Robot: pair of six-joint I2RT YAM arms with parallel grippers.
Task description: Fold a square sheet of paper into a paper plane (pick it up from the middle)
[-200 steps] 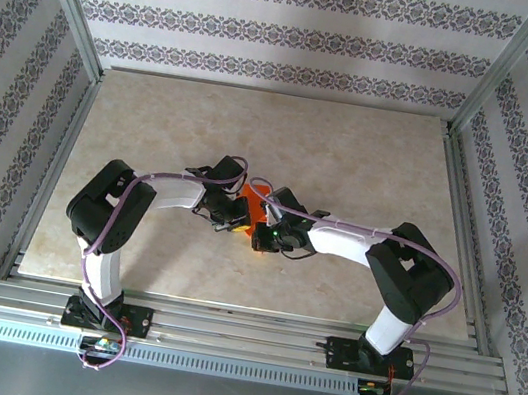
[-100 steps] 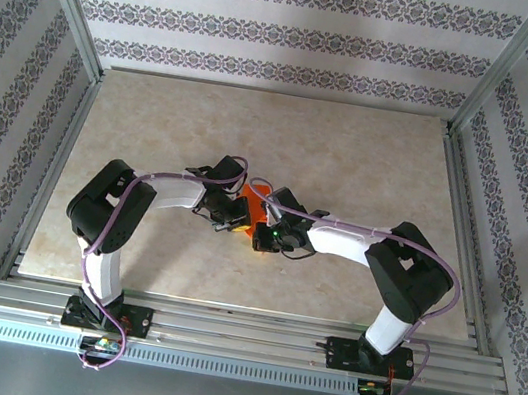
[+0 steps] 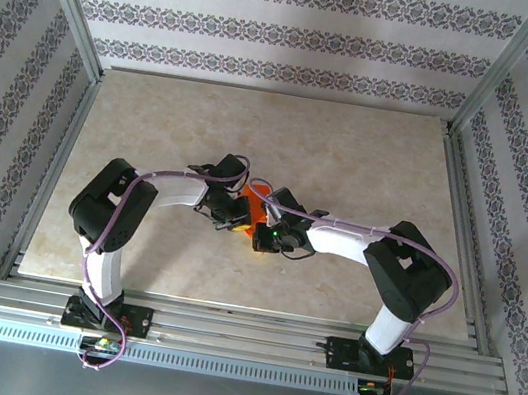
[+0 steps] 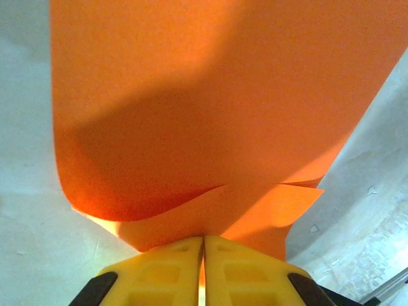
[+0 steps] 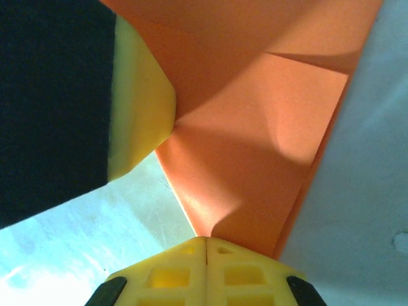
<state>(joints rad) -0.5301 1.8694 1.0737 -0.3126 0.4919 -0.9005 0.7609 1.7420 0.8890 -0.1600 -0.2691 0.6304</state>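
At centre of the top view: thin orange-red square sheet of paper (image 3: 256, 206), bent, with overlapping creased layers. Left gripper (image 4: 204, 245) pinches one edge; right gripper (image 5: 205, 245) pinches another. Judged early stage: most folds remain.

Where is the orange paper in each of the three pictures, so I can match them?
Top external: the orange paper is near the middle of the pale marbled table.
Left wrist: it covers the upper picture, pinched in the left claw at the bottom.
Right wrist: it spans the top and right, pinched in the right claw.
Shared landmark: that pale table beside the paper.
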